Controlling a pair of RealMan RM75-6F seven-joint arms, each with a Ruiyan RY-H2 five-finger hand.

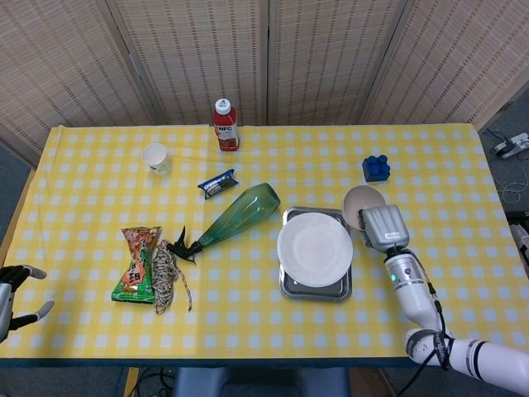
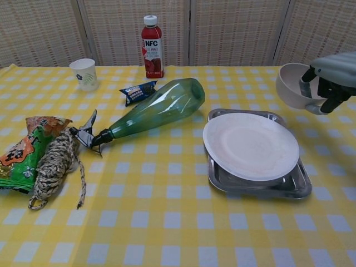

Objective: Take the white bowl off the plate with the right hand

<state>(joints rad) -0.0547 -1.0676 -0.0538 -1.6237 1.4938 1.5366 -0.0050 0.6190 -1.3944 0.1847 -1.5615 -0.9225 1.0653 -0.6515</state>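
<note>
- The round white bowl [image 2: 293,85] is held in the air at the right edge of the chest view, tilted with its opening facing up, clear of the plate.
- The right hand [image 2: 332,78], grey and boxy, grips the bowl's rim, with dark fingers [image 2: 307,82] curled over the edge.
- In the head view the bowl [image 1: 361,202] and the right hand [image 1: 383,227] sit just right of the plate, right of centre.
- The round white plate [image 2: 250,146] rests bare on a square metal tray [image 2: 289,187] at lower right.
- A green glass bottle [image 2: 156,112] lies on its side left of the tray, neck pointing left.
- Further left lie a bundle of twine [image 2: 54,163] and a green and orange snack bag [image 2: 21,153].
- Along the upper part stand a red juice bottle [image 2: 151,47], a white paper cup [image 2: 84,74] and a small blue wrapper [image 2: 138,91].
- The left hand [image 1: 13,294] hangs at the lower left corner of the head view, fingers apart, holding nothing.
- A yellow checked cloth covers the table [image 2: 167,222].
</note>
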